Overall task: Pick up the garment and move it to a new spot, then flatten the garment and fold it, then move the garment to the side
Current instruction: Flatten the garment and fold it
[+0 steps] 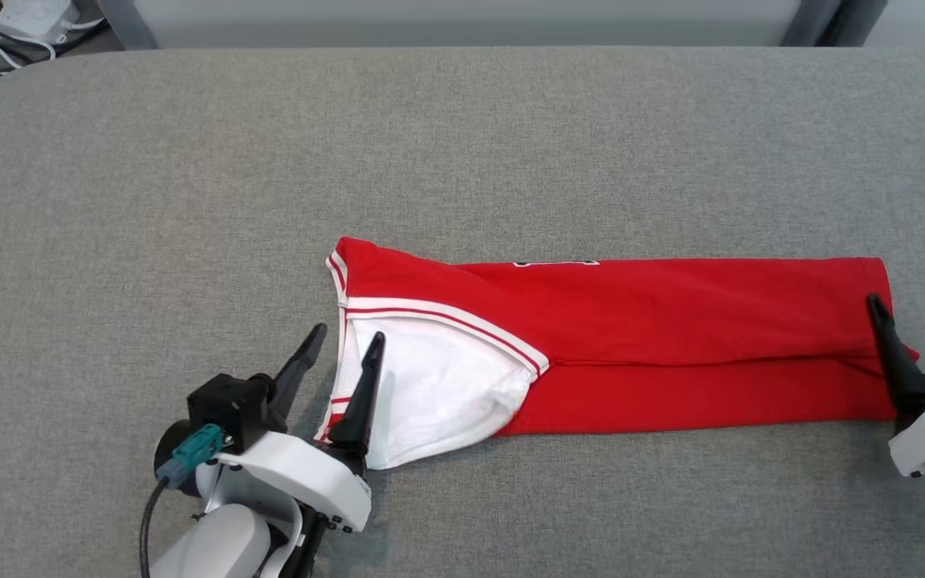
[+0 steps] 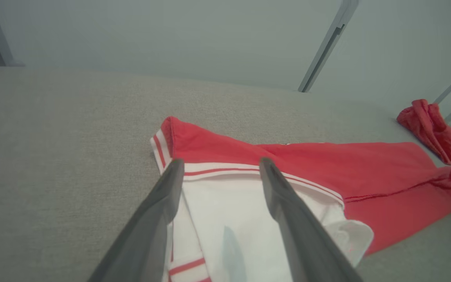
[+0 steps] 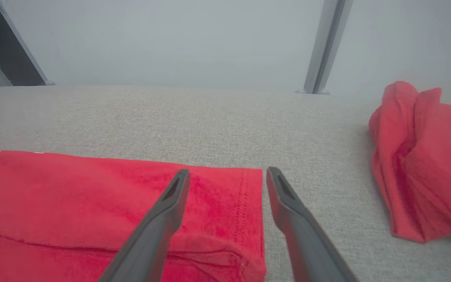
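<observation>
Red fabric garment (image 1: 671,345), a long folded band: white-striped trim at left jaws, hem at right jaws, both released.

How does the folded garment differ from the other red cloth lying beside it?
The garment lies flat, folded into a long strip; the red cloth sits bunched in a heap. The garment shows white trim and a white inside; the red cloth looks plain red. Both rest on the grey surface.
</observation>
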